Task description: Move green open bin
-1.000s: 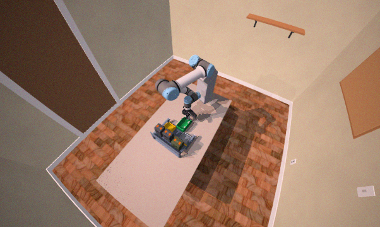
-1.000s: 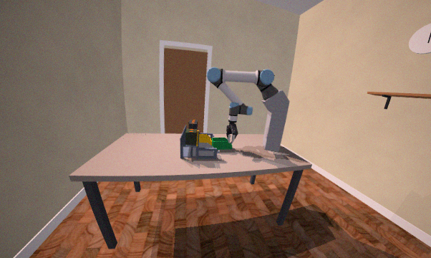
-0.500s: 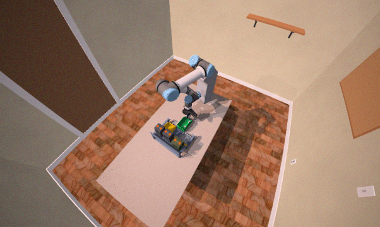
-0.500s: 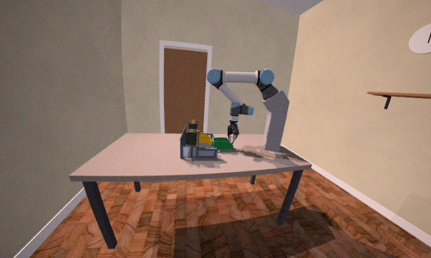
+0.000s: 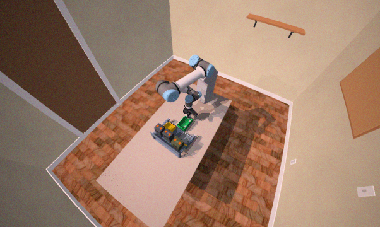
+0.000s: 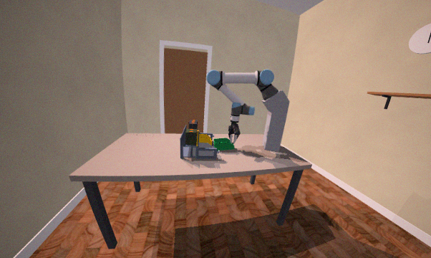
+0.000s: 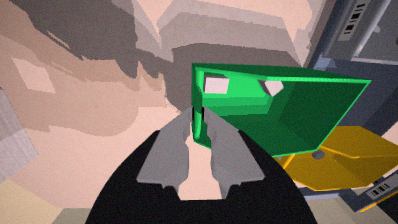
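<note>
The green bin (image 5: 184, 123) (image 6: 223, 144) (image 7: 320, 107) is in front of the shelf rack (image 5: 166, 146) (image 6: 181, 145), its far end close to the rack's front edge. Its open side faces up; it looks slightly tilted in the exterior view. Two pale parts, one (image 7: 216, 85) near the gripped end and another (image 7: 273, 87) beside it, lie inside along one wall. My gripper (image 5: 191, 116) (image 6: 233, 141) (image 7: 197, 107) points down and is shut on the end wall of the green bin. Whether the bin's underside touches the table (image 5: 139, 176) (image 6: 140, 158) is hard to tell.
A yellow bin (image 5: 169, 127) (image 6: 205, 139) (image 7: 350, 162) sits in the rack right beside the green one. Dark bins (image 5: 167, 133) (image 6: 192, 125) and an olive bin (image 5: 177, 143) (image 6: 191, 138) stand higher in the rack. The arm's pedestal (image 5: 211, 86) (image 6: 275, 125) rises at the table's end.
</note>
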Action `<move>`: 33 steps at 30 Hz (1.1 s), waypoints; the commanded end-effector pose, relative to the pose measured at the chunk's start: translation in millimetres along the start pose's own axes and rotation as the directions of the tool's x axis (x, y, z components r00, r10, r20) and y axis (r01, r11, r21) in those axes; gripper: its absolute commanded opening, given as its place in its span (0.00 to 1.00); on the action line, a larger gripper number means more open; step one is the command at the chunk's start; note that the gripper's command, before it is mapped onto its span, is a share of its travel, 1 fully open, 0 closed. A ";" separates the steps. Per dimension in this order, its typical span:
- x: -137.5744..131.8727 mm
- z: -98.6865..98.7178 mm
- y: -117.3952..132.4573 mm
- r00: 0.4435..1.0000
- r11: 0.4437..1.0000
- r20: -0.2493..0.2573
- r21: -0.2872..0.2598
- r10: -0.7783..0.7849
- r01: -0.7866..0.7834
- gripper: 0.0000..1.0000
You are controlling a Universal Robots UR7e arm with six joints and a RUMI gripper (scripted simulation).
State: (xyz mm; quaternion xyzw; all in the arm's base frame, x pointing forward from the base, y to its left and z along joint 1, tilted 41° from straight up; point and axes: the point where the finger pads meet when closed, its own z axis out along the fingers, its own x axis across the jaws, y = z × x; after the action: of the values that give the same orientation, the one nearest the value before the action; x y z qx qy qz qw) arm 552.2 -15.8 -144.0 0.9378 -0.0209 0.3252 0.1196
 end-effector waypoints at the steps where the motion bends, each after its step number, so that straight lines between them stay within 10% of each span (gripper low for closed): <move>1: -5.1 -0.7 -0.1 1.000 1.000 0.001 0.001 -0.001 0.001 0.00; 33: -9.7 -0.8 -0.3 1.000 1.000 -0.002 0.000 -0.001 0.001 0.00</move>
State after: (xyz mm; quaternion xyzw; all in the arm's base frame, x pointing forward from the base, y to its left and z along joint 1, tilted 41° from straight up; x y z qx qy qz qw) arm 545.8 -15.9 -148.8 0.9372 -0.0205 0.3270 0.1198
